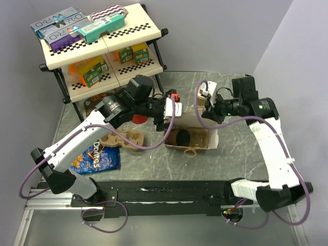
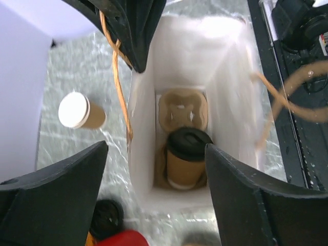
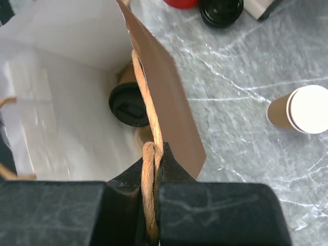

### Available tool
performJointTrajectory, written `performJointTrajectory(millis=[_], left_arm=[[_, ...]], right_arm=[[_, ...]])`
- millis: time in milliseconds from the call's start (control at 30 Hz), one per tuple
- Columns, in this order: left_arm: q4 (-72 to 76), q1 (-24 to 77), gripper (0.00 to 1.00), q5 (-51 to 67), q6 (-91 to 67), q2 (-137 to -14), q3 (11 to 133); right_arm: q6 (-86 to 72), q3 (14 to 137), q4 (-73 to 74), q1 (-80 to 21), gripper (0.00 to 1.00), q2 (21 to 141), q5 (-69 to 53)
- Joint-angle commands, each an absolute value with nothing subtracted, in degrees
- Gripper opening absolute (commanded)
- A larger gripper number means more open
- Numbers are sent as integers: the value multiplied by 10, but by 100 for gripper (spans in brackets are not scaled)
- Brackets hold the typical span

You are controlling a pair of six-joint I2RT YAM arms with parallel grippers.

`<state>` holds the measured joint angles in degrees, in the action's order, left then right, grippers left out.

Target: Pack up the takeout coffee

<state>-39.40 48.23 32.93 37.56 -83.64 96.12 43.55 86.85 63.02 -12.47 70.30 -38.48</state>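
The takeout coffee (image 2: 187, 159) sits in one pocket of a cardboard cup carrier (image 2: 183, 108) deep inside a white-lined paper bag (image 2: 205, 56) on the tabletop (image 3: 241, 77). The left gripper (image 2: 156, 148) hangs over the bag's mouth, jaws spread wide and holding nothing. The right gripper (image 3: 152, 154) is clamped on the bag's twine handle (image 3: 148, 174)

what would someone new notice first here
The open paper bag mid-table, with the black-lidded takeout coffee already sitting in a cardboard cup carrier at its bottom. The right gripper is pinched shut on the bag's twine handle, while the left gripper hangs open above the bag's mouth. A white-lidded cup stands on the marbled table beside the bag.
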Motion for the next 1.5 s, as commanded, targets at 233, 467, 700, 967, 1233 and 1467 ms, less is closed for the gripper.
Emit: performJointTrajectory(millis=[233,467,700,967,1233,1467], left_arm=[[-331,566,62,308,425,-820,898],[-317,602,41,292,488,-794,842],[-354,613,27,284,556,-824,858],[-385,615,15,248,599,-868,873],[-382,620,9,200,632,-896,856],[-363,622,4,151,646,-907,813]], right_arm=[[331,806,587,-130,0,632,-406],[303,780,575,-132,0,601,-410],[302,767,554,-147,0,569,-388],[285,746,547,-178,0,543,-389],[267,708,470,-223,0,494,-320],[261,663,416,-266,0,468,-253]])
